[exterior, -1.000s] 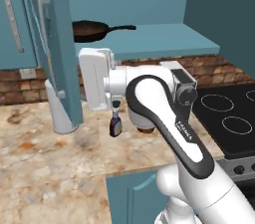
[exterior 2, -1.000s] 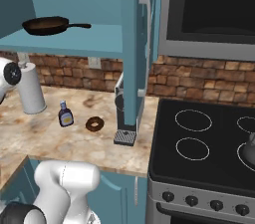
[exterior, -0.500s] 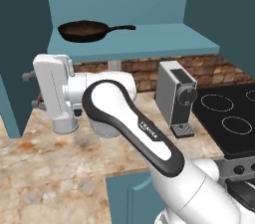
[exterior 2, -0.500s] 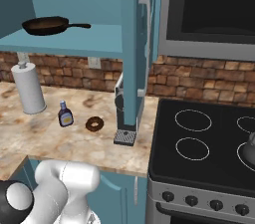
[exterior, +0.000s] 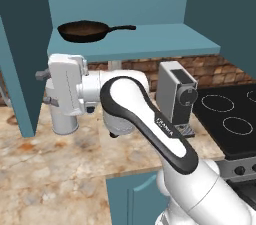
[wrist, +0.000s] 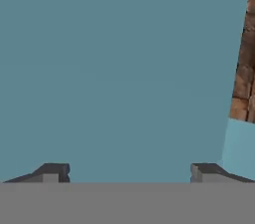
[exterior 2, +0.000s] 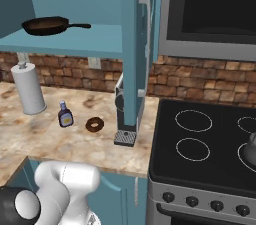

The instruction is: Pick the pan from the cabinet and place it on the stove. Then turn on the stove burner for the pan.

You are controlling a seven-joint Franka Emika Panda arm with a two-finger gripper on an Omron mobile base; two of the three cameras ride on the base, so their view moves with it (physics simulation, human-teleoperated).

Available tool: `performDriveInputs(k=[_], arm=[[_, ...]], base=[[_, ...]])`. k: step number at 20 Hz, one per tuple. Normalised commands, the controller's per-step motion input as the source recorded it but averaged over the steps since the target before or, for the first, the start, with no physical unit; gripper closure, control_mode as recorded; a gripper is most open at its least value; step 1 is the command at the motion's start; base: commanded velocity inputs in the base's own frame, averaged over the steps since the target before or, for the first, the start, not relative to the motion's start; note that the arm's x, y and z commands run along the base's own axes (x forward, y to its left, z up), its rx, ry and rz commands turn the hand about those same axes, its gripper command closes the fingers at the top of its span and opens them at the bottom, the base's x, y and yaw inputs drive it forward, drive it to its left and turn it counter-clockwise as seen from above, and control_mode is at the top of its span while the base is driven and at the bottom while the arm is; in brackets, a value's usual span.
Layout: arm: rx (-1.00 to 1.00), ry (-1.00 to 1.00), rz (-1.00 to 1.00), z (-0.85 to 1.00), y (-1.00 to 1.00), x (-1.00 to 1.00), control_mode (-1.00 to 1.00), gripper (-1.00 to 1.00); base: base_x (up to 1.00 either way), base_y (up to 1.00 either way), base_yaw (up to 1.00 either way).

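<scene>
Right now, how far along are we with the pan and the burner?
Done: the cabinet stands open, with the pan in plain sight on its shelf. In hand: nothing is held; the hand is open, facing a teal panel at close range. Left: grasp the pan, carry it to the stove, set it on a burner ring and turn that burner's knob.

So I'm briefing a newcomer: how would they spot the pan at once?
Look at the teal cabinet left of the stove, doors open. On its shelf lies the pan: a round dark skillet with a long thin black handle, alone up there.
</scene>
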Motion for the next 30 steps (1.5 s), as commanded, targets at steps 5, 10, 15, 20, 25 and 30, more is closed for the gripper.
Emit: performDriveInputs(k=[5,10,15,20,25,30], arm=[[0.00,-0.26,0.04,0.03,-0.50,-0.07,-1.00,-1.00],[0.00,-0.37,0.05,0.08,-0.57,-0.04,-1.00,-1.00],[0.00,-0.29,0.02,0.22,-0.49,0.00,-1.00,-1.00],[0.00,-0.27,0.00,0.25,-0.39,0.00,-1.00,-1.00],[-0.02,-0.27,0.00,0.20,-0.39,0.00,-1.00,-1.00],[-0.02,-0.21,0.00,0.18,-0.47,0.00,-1.00,-1.00]], base=[[0.00,0.00,0.00],[0.00,0.00,0.00],[0.00,0.00,0.00],[0.00,0.00,0.00],[0.00,0.00,0.00],[0.00,0.00,0.00]])
